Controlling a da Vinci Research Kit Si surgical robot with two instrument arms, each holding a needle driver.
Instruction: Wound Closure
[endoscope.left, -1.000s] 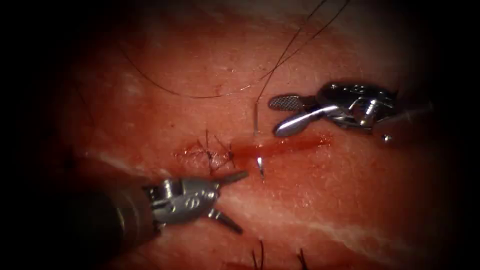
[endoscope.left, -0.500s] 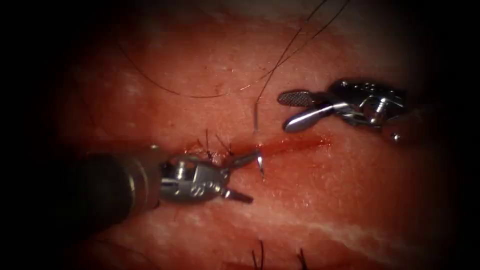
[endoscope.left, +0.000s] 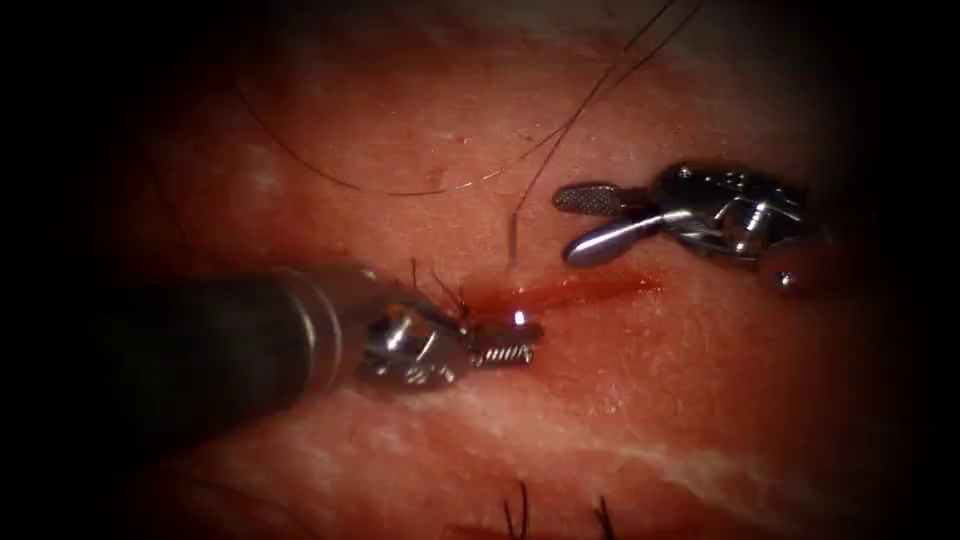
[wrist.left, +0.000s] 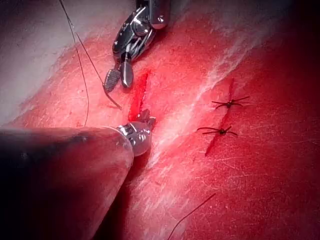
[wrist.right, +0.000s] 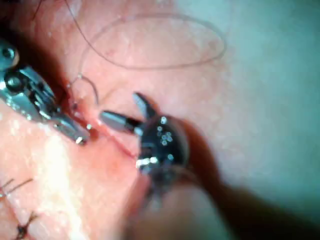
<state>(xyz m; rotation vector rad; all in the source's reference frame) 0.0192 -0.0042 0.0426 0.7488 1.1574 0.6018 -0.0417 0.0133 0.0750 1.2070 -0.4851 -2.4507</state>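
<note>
The curved needle (endoscope.left: 512, 240) is in the tissue (endoscope.left: 700, 400), running under the cut (endoscope.left: 590, 289). Its tail stands up on the far side of the cut, with the thread (endoscope.left: 560, 120) leading away from it. Its tip glints on the near side. My left tool (endoscope.left: 512, 338) lies at the open cut's left end with its jaws shut on the needle near that tip; it is also seen close up (wrist.left: 145, 120). My right tool (endoscope.left: 566, 226) hovers over the cut's far right side, jaws open and holding nothing, as the right wrist view (wrist.right: 119, 106) confirms.
Tied stitches (endoscope.left: 440, 295) with short cut ends close the cut's left part. Red fluid fills the open stretch. Slack thread loops over the far tissue (endoscope.left: 400, 190). Two more knotted stitches (wrist.left: 222, 131) sit on a separate cut nearby.
My left tool has moved up and right from the near tissue to the needle's tip, and its open jaws have closed on it. The right tool shifted slightly right and stays open.
</note>
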